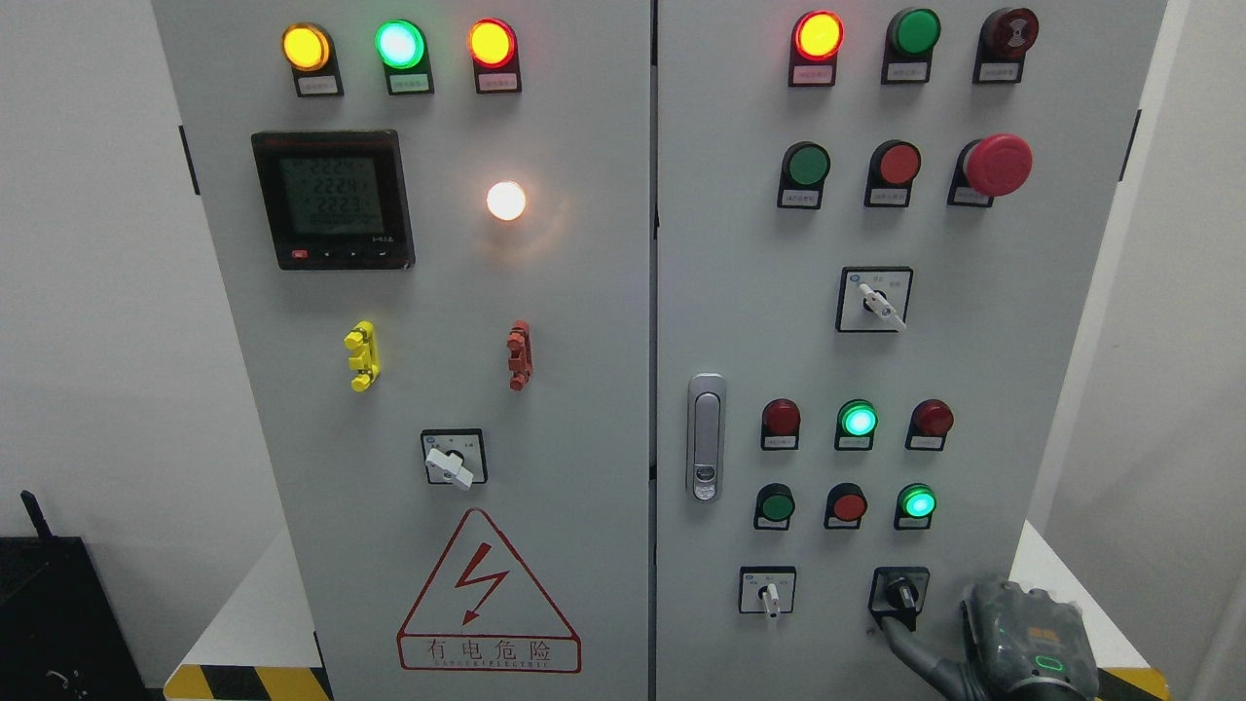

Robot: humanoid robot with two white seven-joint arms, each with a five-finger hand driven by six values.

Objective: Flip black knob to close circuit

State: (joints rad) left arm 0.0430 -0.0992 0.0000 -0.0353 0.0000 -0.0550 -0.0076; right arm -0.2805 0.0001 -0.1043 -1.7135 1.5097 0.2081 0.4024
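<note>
Only the right hand (1012,638) is seen, entered from the lower right corner, its grey back turned to the camera and a green light shown on its wrist. One dark finger (900,638) is stretched up and to the left from it. The other fingers are hidden behind the hand. No left arm is shown

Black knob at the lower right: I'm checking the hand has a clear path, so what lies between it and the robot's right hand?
In the head view, nothing separates them: one finger of the right hand reaches up to just below the black knob, across bare grey cabinet door.
</note>
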